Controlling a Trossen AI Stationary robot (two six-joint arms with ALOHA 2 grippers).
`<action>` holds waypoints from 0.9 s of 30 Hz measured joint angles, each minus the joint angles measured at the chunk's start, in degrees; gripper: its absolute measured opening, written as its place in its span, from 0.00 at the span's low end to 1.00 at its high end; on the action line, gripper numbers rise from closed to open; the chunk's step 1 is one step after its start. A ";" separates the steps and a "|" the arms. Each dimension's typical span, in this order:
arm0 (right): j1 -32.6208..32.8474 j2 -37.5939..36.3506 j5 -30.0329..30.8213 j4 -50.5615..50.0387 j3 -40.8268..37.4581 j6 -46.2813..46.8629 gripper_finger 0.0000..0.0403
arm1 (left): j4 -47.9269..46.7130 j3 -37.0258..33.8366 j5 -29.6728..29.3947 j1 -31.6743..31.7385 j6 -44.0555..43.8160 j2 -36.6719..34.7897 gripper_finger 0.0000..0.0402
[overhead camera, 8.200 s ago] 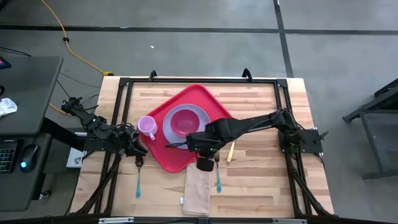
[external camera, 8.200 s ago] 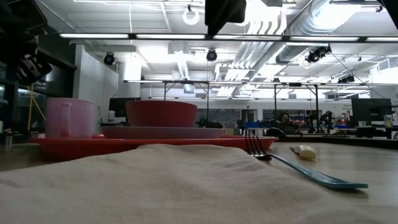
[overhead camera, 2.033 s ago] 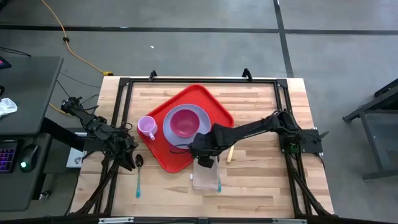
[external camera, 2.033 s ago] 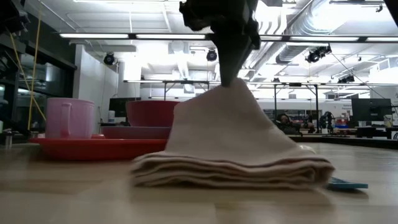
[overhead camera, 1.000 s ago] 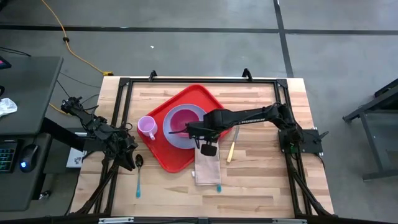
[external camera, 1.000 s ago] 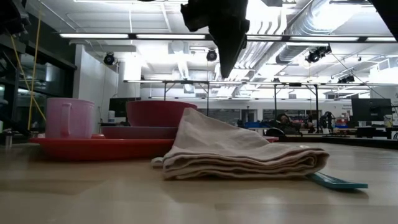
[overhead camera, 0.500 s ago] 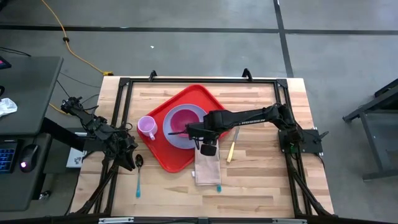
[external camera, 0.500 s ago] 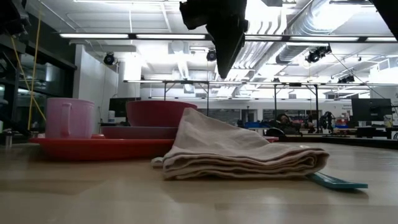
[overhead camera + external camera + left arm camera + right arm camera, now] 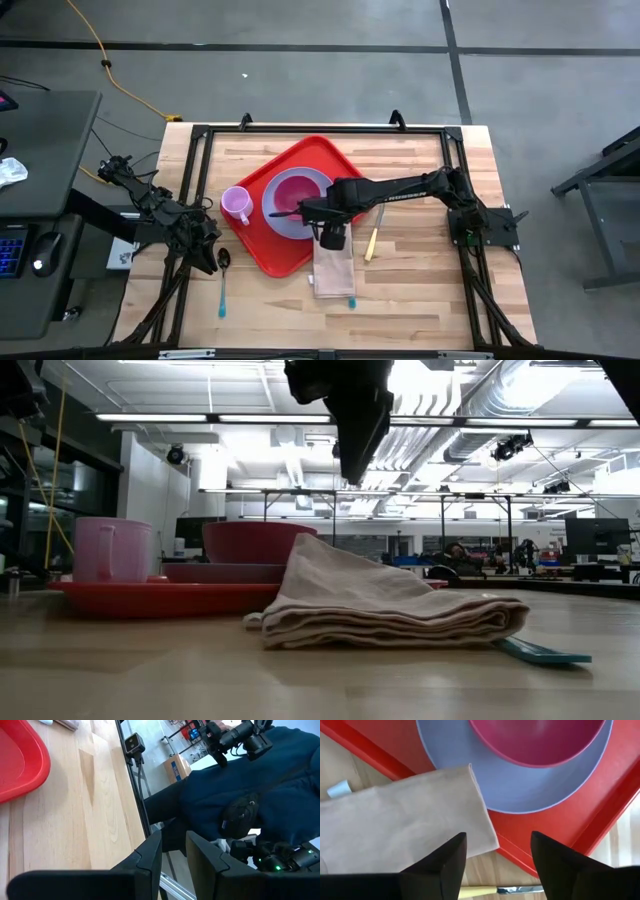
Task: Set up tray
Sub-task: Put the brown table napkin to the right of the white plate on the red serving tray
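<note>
The red tray (image 9: 262,248) lies turned cornerwise at the table's middle. It carries a lavender plate (image 9: 275,212) with a red bowl (image 9: 294,193), and a pink cup (image 9: 237,204) stands at its left corner. A folded beige napkin (image 9: 333,270) lies on the table. Its far end (image 9: 445,800) rests over the tray's near right rim and reaches the plate's edge. My right gripper (image 9: 497,865) hangs open above that far end, touching nothing. My left gripper (image 9: 174,855) waits open at the table's left edge with nothing between its fingers.
A yellow-handled knife (image 9: 371,240) lies right of the napkin. A teal fork handle (image 9: 351,299) sticks out from under the napkin's near end. A teal-handled spoon (image 9: 222,280) lies near my left gripper. A person in dark blue (image 9: 250,785) stands beyond the table's edge.
My right gripper has opened while staying above the napkin's far end; in the low view its tip shows wider than before. The napkin has moved toward the tray.
</note>
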 joint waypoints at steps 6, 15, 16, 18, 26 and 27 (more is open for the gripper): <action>0.35 0.00 -0.31 0.60 0.00 1.99 0.50 | 0.00 0.00 0.01 0.00 0.30 0.00 0.29; 2.00 0.31 0.87 1.87 -0.31 4.95 0.50 | -0.02 0.00 0.01 0.00 0.46 0.00 0.29; 2.14 0.25 1.43 3.00 -1.39 5.06 0.50 | -0.02 0.00 0.01 0.00 0.46 0.00 0.29; 2.37 0.11 2.02 4.37 -4.15 6.18 0.50 | -0.02 0.00 0.01 0.00 0.46 0.00 0.29; 2.24 0.14 4.63 4.59 -13.09 6.74 0.50 | -0.02 0.00 1.50 -0.02 0.46 0.00 0.29; 2.14 0.07 4.63 5.29 -13.81 6.70 0.50 | -0.02 0.00 1.50 -0.02 0.46 0.00 0.29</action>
